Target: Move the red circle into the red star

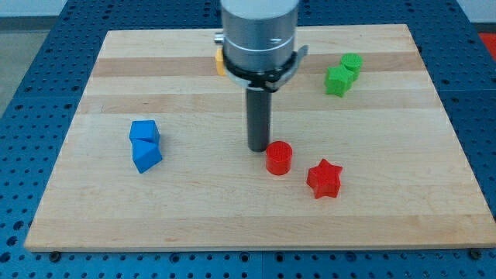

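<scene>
The counter point(194, 209) is pale wood with light and darker grain bands, lying on a blue perforated surface point(23, 116). The circle point(279, 158) and star point(324, 179) are red. Two blocks point(145, 145) are blue, two point(342, 74) green, and one yellow-orange block point(220, 62) peeks out. The rod point(258, 120) is dark grey under a silver housing point(258, 35).

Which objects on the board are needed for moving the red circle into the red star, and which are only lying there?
Needed:
red circle
red star
my tip, just left of the circle

Lying about:
two blue blocks
two green blocks
yellow block, mostly hidden
</scene>
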Available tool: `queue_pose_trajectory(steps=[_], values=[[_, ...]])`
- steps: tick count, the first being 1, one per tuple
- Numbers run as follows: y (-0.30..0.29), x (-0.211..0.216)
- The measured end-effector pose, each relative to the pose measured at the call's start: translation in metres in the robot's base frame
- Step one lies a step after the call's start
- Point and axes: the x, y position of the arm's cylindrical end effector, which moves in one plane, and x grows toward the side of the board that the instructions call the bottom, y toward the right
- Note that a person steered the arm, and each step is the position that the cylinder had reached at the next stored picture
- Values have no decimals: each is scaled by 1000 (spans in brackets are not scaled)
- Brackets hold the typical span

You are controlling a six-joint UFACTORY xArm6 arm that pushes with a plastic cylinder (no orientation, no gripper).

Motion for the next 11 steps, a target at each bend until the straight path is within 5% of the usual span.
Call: queue_pose_trajectory(steps=[10,11], values=[[71,16],[123,12]])
